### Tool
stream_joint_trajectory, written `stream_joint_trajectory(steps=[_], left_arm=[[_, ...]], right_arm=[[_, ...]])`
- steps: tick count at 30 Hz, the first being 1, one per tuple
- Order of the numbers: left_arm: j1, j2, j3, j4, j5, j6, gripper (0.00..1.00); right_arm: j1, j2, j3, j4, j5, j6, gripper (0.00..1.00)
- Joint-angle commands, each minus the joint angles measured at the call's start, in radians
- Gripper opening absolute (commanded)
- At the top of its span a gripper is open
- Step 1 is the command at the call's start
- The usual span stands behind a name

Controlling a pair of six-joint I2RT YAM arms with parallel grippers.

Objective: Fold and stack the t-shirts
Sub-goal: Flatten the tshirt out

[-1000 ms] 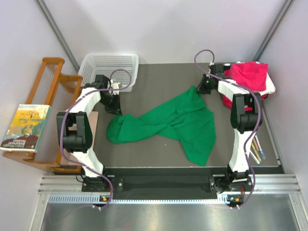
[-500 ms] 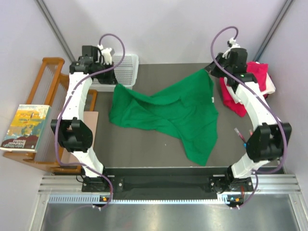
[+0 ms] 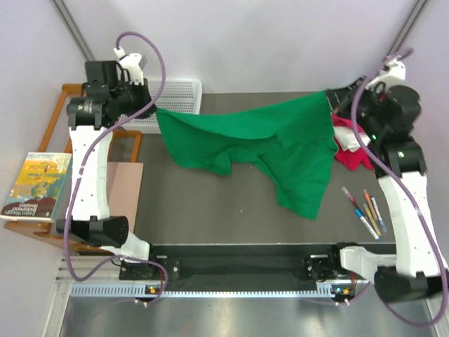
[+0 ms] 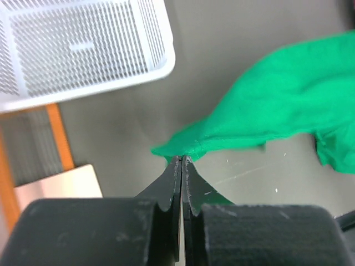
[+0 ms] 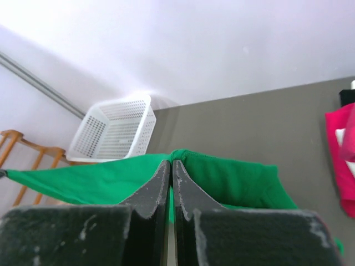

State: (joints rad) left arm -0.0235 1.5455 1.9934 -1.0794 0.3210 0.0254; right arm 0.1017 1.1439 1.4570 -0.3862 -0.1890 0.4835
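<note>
So, some shirts are folded and stacked already, as I read it. I have the green t-shirt (image 3: 259,140) stretched in the air over the table (image 3: 210,210), its tail drooping toward me. The left gripper (image 4: 182,160) and right gripper (image 5: 171,162) are each clamped tight on a top corner. Farther right, the pink and red shirts (image 3: 351,149) lie stacked. The white mesh basket (image 3: 181,93) at far left holds nothing I can see.

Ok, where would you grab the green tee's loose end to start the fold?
The left gripper and right gripper pinch the green tee by its top edge, stretched between them. Its long tail droops near-right. Probably take that tail's lowest corner from the right arm's side, where nothing covers it.
</note>
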Motion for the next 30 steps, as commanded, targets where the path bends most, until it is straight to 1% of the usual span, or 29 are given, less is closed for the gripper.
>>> stream_joint_trajectory(steps=[1,2,4,8,11,13,15,17,20,22,24,27,30], left_arm=[[-0.003,-0.100,0.198,-0.078,-0.019,0.004,0.00],[-0.001,-0.105,0.237,-0.092,-0.025,0.004,0.00],[-0.001,-0.139,0.295,-0.106,-0.037,0.018,0.00],[-0.001,-0.249,0.301,-0.091,-0.060,0.070,0.00],[-0.001,-0.310,0.301,-0.077,-0.100,0.106,0.00],[-0.001,-0.335,0.301,-0.063,-0.115,0.116,0.00],[-0.001,-0.361,0.303,-0.042,-0.125,0.122,0.00],[-0.003,-0.375,0.304,-0.034,-0.112,0.114,0.00],[-0.001,-0.389,0.303,-0.016,-0.102,0.099,0.00],[-0.001,-0.397,0.289,0.007,-0.097,0.090,0.00],[-0.003,-0.406,0.271,0.019,-0.100,0.085,0.00],[-0.003,-0.403,0.208,0.035,-0.122,0.085,0.00],[-0.003,-0.407,0.110,0.071,-0.134,0.088,0.00]], right_arm=[[-0.003,-0.179,0.003,-0.046,0.072,-0.034,0.00],[-0.002,-0.234,0.009,-0.062,0.080,-0.045,0.00],[-0.003,-0.285,0.016,-0.106,0.105,-0.055,0.00],[0.012,-0.427,0.048,-0.167,0.157,-0.069,0.00],[0.039,-0.498,0.097,-0.192,0.210,-0.085,0.00],[0.059,-0.538,0.133,-0.198,0.233,-0.104,0.00],[0.078,-0.552,0.206,-0.215,0.258,-0.115,0.00],[0.087,-0.561,0.279,-0.238,0.272,-0.131,0.00],[0.098,-0.572,0.334,-0.249,0.283,-0.137,0.00],[0.102,-0.581,0.336,-0.253,0.281,-0.138,0.00],[0.104,-0.584,0.303,-0.255,0.295,-0.138,0.00],[0.105,-0.586,0.215,-0.263,0.318,-0.132,0.00],[0.107,-0.555,0.117,-0.282,0.321,-0.109,0.00]])
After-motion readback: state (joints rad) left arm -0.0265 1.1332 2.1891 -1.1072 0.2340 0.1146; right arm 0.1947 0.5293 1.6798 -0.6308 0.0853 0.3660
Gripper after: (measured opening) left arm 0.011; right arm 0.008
